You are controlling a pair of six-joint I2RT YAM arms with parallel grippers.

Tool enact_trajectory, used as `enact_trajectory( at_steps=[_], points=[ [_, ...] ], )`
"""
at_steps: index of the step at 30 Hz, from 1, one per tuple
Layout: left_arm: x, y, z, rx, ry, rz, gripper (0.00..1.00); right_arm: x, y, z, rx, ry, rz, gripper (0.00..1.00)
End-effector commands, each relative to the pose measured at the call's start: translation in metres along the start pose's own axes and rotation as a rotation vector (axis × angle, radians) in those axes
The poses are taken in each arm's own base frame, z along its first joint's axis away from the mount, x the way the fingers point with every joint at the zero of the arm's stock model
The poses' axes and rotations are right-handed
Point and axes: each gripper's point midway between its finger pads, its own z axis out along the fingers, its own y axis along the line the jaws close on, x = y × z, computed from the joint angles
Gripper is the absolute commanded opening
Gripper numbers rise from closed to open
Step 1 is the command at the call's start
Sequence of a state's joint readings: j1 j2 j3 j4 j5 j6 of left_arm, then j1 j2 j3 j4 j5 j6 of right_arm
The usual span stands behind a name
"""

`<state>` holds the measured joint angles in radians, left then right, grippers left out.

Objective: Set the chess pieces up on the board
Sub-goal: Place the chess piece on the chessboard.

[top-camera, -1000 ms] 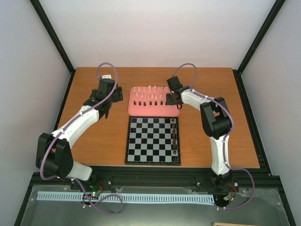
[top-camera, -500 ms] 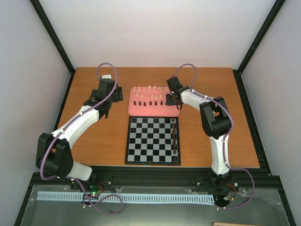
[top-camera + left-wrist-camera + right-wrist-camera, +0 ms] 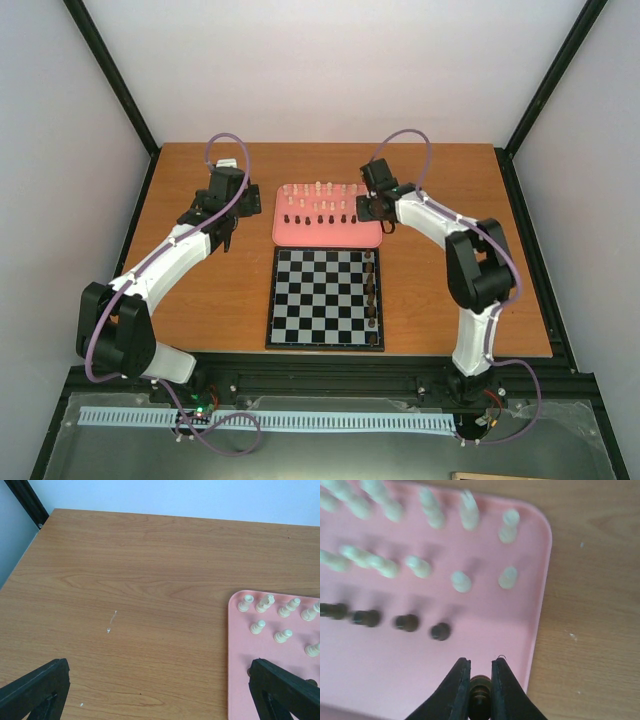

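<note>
One file of dark pieces (image 3: 373,295) stands along the right edge of the board (image 3: 320,300); cream pieces (image 3: 460,580) and a few dark ones wait on the pink tray (image 3: 485,645). Right gripper (image 3: 480,672): jaws clamped on a dark piece (image 3: 480,695) over the tray. Left gripper (image 3: 157,672): jaws apart above the table (image 3: 125,580).

The table (image 3: 200,310) is brown wood. Two things lie flat on it. A pink tray (image 3: 320,236) sits in the middle, toward the back. The board (image 3: 310,300), with black and white squares, lies just in front of the tray. The wood left of the tray has a few small white marks (image 3: 111,622).
</note>
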<state>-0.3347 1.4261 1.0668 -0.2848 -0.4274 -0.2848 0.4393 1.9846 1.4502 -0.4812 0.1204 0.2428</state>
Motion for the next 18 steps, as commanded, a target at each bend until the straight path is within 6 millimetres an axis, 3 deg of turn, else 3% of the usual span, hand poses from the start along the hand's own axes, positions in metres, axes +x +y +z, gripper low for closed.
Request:
enact_trajectory(
  at_steps=[1, 9, 18],
  points=[
    [-0.017, -0.001, -0.001, -0.002, -0.04, -0.022, 1.0, -0.018, 0.028, -0.054, -0.059, -0.106, -0.022, 0.07],
    [-0.016, -0.002, -0.002, 0.005, -0.039, -0.024, 1.0, 0.029, 0.068, -0.066, -0.084, -0.031, -0.108, 0.07],
    [-0.018, -0.002, -0.006, 0.012, -0.048, -0.03, 1.0, 0.067, 0.062, -0.066, -0.033, 0.055, -0.139, 0.08]
  ],
)
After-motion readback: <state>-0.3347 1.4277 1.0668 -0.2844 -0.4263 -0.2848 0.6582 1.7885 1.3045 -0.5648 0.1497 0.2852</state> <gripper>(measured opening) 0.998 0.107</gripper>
